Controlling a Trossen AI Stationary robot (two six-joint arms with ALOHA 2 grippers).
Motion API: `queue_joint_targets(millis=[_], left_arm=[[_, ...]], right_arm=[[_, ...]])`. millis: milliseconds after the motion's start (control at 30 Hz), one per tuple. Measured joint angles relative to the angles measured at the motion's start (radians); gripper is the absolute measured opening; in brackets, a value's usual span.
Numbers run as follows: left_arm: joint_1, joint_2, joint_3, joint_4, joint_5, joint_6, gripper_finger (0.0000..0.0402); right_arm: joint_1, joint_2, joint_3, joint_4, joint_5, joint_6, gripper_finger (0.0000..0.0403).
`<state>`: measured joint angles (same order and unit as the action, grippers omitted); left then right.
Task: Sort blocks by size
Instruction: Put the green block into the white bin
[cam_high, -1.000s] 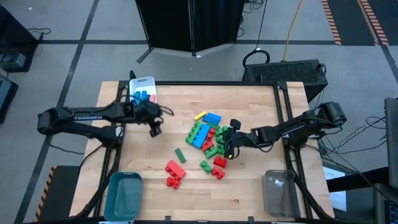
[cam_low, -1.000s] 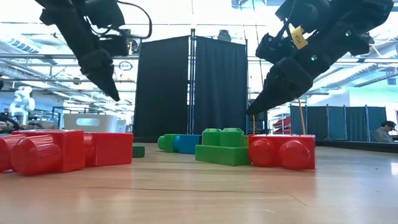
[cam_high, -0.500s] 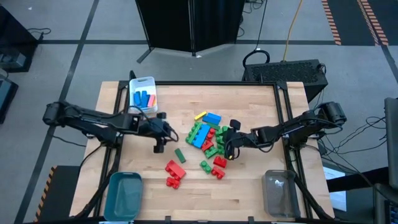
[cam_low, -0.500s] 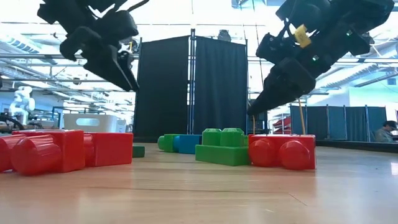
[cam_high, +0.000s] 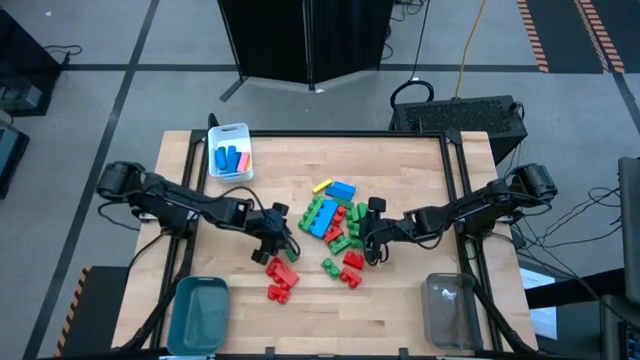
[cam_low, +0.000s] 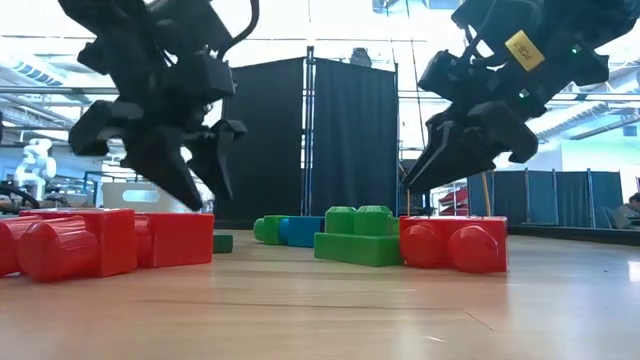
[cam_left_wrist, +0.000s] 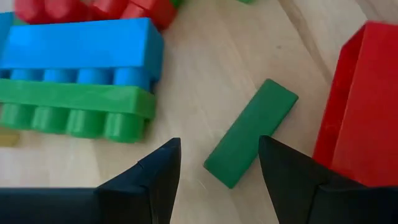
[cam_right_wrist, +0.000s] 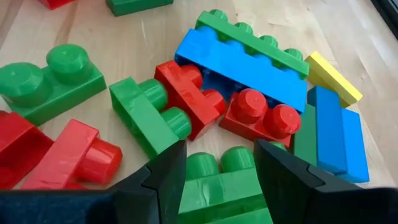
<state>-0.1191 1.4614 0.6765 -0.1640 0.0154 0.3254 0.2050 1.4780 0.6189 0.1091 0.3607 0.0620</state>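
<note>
The blocks are spread over the middle of the table (cam_high: 400, 300), and the main pile (cam_high: 333, 215) is taken as the landmark. In this pile a long blue brick (cam_right_wrist: 242, 65) is laid against a long green brick (cam_right_wrist: 261, 43), with red two-stud bricks (cam_right_wrist: 258, 118) and small green bricks (cam_right_wrist: 146, 115) packed around them; a yellow bar (cam_high: 321, 186) and a blue brick (cam_high: 342, 189) are set at its far edge.

The left gripper (cam_high: 280, 243) is held low just left of the pile, its fingers (cam_left_wrist: 155, 177) spread apart and nothing held between them. A thin green bar (cam_left_wrist: 252, 132) is seen lying flat on the wood directly between and ahead of those fingers, apart from them. A red cluster (cam_high: 281, 280) is placed just beside this bar, on the near side of the pile.

The right gripper (cam_high: 372, 245) is poised at the pile's right edge, fingers (cam_right_wrist: 161, 177) parted and empty, above a green two-stud brick (cam_right_wrist: 221, 171).

A white bin (cam_high: 229, 150), well left of the pile at the far corner, is loaded with blue and pink pieces. A teal bin (cam_high: 198, 312) and a clear bin (cam_high: 450, 310) are set at the near corners.
</note>
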Motion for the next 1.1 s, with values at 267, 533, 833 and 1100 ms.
queue_joint_targets(millis=[267, 533, 833, 1100], left_arm=[[-0.001, 0.087, 0.001, 0.042, 0.012, 0.069, 0.0205], [-0.001, 0.137, 0.002, 0.054, 0.038, 0.075, 0.0205], [-0.001, 0.142, 0.000, 0.113, 0.047, 0.075, 0.0205], [-0.001, 0.142, 0.000, 0.147, 0.071, 0.075, 0.0205]], right_arm=[[0.000, 0.000, 0.000, -0.011, 0.000, -0.004, 0.0176], [0.000, 0.000, 0.000, -0.012, 0.001, -0.004, 0.0176], [0.000, 0.000, 0.000, -0.014, 0.005, -0.004, 0.0176], [0.000, 0.000, 0.000, -0.014, 0.005, -0.004, 0.0176]])
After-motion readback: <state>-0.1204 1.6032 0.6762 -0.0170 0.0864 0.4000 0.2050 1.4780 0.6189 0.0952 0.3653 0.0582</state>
